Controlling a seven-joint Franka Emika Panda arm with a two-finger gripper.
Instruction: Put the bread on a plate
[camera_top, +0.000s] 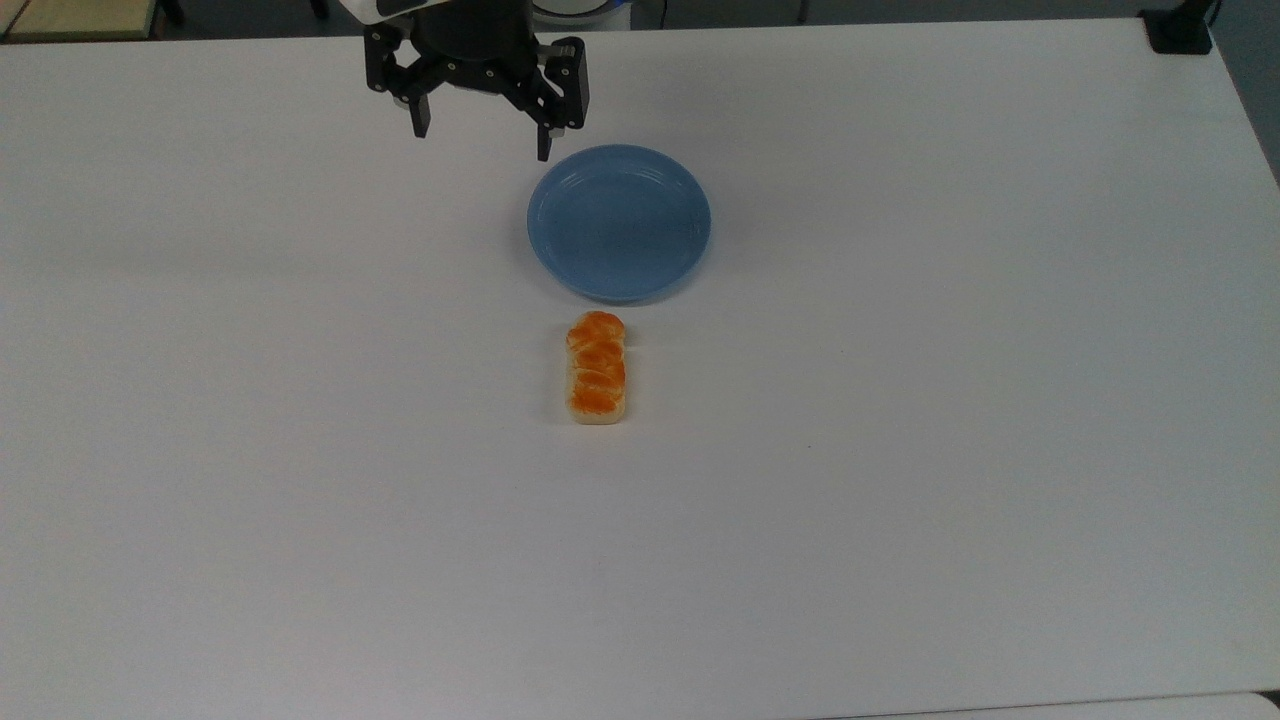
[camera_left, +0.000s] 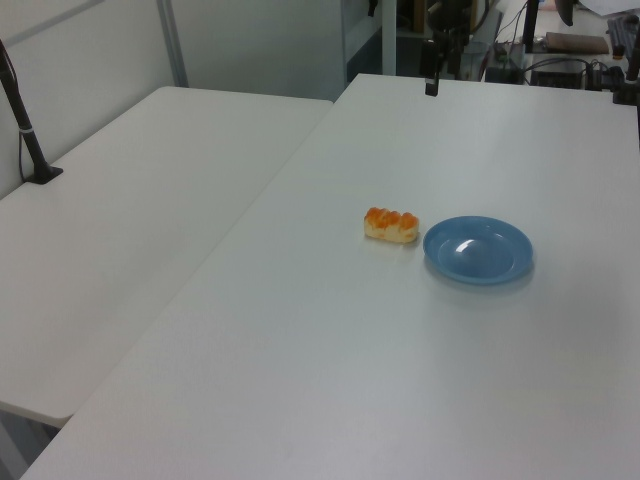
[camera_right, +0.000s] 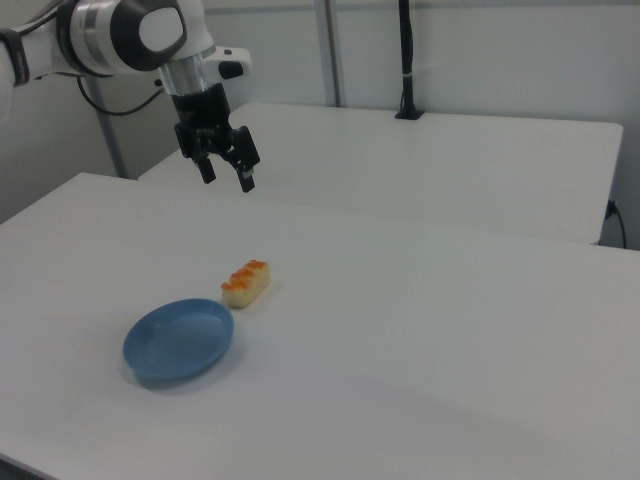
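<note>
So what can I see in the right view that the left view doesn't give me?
The right view gives a clearer look at the robot arm and its gripper, fingers apart, hanging in the air above the table and holding nothing. The left view alone gives cluttered equipment and cables beyond the table's far end. Both share the bread lying on the white table just beside the blue plate, which has nothing on it, and a second white table alongside.

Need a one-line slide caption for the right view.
Open tool hangs above the white table; the bread lies on the table just beside the empty blue plate.
</note>
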